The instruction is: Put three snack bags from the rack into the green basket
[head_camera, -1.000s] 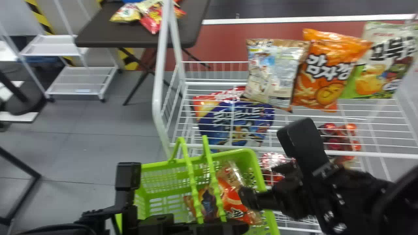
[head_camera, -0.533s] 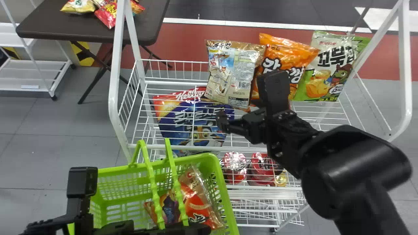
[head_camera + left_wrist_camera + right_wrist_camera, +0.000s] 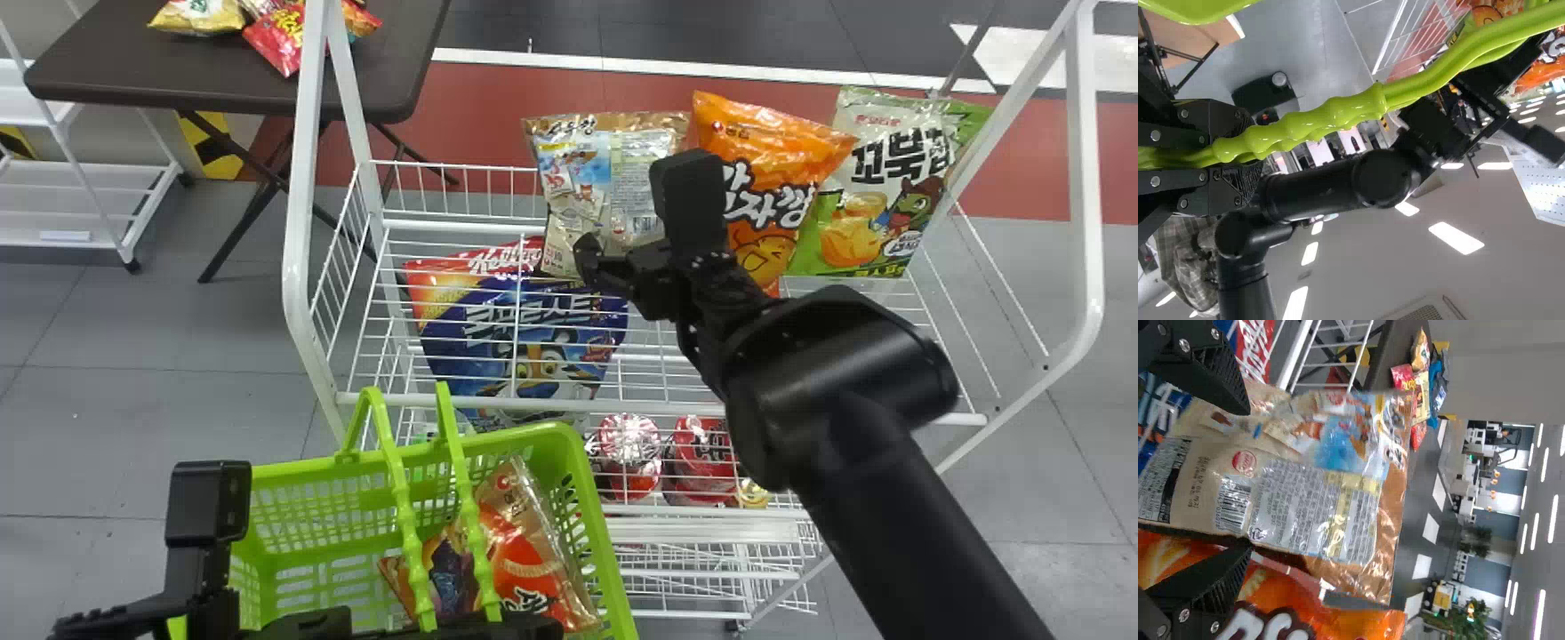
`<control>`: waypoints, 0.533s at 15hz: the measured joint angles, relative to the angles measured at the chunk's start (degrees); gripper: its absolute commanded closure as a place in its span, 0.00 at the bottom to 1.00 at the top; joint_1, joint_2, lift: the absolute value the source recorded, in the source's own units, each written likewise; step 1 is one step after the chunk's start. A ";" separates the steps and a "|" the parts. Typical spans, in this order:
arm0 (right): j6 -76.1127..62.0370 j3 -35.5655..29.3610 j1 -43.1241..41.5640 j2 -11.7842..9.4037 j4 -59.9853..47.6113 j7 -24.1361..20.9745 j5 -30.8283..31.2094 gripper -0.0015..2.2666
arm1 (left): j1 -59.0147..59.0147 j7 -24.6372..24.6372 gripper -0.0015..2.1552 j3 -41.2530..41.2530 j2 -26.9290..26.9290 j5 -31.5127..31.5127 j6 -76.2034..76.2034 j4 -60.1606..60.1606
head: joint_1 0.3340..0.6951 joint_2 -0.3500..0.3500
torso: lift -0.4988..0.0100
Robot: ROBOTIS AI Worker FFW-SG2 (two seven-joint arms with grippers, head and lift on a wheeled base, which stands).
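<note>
My right claw [image 3: 622, 249] spread wide before the beige snack bag [image 3: 578, 178] on the rack [image 3: 298, 267], my left claw [image 3: 524, 628] gripping the green basket's [image 3: 524, 436] handles [image 3: 404, 520]

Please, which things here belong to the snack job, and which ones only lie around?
Job: green basket, snacks inside, rack, tan bag, orange bag, left gripper, right gripper.
Lying about: dark table, its snack bags, white shelf unit.

You can read "자깡" on the orange bag [image 3: 756, 133]; right of it, "꼬북칩" on the green-and-white bag [image 3: 862, 240]; below and left of it, "Kello" on the blue bag [image 3: 533, 338]. Left of it, the tan bag's [image 3: 640, 196] small print is illegible.
</note>
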 measured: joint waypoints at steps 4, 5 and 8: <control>-1.75 2.62 -3.60 0.68 6.35 0.79 0.37 0.96 | 0.33 -0.27 1.00 0.40 0.00 0.01 -0.08 0.00 | 1.00 0.45 | 0.98; -1.64 2.84 -3.97 0.82 6.94 0.77 0.37 0.98 | 0.37 -0.33 1.00 0.47 0.00 0.01 -0.15 0.00 | 1.00 0.46 | 0.98; -1.68 2.75 -3.24 0.47 5.77 1.30 0.27 0.99 | 0.39 -0.45 1.00 0.55 0.00 0.04 -0.36 0.00 | 1.00 0.46 | 0.98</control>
